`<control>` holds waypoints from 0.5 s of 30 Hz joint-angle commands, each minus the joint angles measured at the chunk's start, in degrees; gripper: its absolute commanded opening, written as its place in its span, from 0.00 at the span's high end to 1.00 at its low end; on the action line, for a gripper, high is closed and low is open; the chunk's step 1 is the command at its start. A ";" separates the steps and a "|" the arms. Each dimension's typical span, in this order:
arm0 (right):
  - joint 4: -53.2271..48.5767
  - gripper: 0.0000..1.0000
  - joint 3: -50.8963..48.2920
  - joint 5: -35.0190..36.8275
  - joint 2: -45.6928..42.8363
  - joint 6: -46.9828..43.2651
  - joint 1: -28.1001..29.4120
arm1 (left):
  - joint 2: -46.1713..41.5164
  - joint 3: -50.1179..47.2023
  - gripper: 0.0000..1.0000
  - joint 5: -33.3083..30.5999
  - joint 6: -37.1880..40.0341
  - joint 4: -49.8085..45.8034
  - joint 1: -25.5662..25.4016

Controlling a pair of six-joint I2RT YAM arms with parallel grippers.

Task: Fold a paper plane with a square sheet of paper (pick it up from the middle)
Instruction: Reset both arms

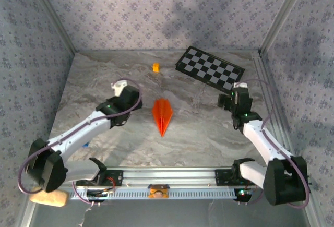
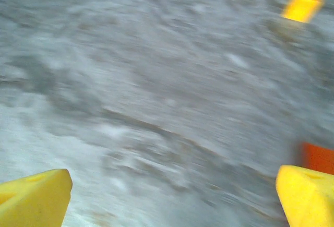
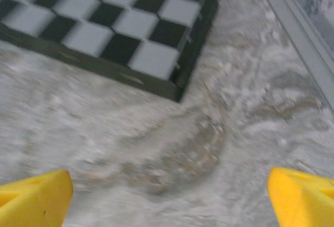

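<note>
Two grippers are hanging over the table [image 1: 104, 70] with nothing in them, and the paper plane [image 1: 162, 116] is lying flat between them in the middle of the marble surface. In the top view it is showing as a narrow orange dart with a lengthwise centre crease, its nose pointing toward 6 o'clock.

The left gripper [image 1: 121, 87] is sitting at about 10 o'clock from the plane, near it but not touching. In the left wrist view its jaws are standing wide apart, the yellow fingertips [image 2: 34, 198] framing bare table, with an orange edge of the plane [image 2: 317, 157] just beside the right-hand finger. The right gripper [image 1: 240, 87] is hovering well apart from the plane at about 2 o'clock. Its jaws are likewise spread, its fingertips [image 3: 302, 195] holding nothing, and the checkered board [image 3: 104, 23] is lying ahead of them. A small orange-yellow cube [image 1: 155, 67] is resting at 12 o'clock from the plane, untouched.

Judging from the shape, the folding is looking finished: the square sheet is now a dart, and neither arm is gripping it. Little appears to be left beyond parking the arms, though from above I cannot tell how crisp or even the creases are.
</note>
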 commanded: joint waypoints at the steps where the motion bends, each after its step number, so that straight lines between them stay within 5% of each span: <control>1: 13.99 0.03 -3.91 0.17 2.73 -6.89 -2.99 | -3.22 -5.54 0.00 -5.55 11.12 7.66 7.08; 8: 36.62 0.03 -10.57 -8.69 11.17 -11.09 -4.96 | -5.66 -16.39 0.00 2.65 21.80 26.03 22.54; 15: 52.93 0.04 -12.28 -14.05 23.47 -12.52 -6.06 | 1.89 -22.49 0.00 12.51 31.59 47.50 27.05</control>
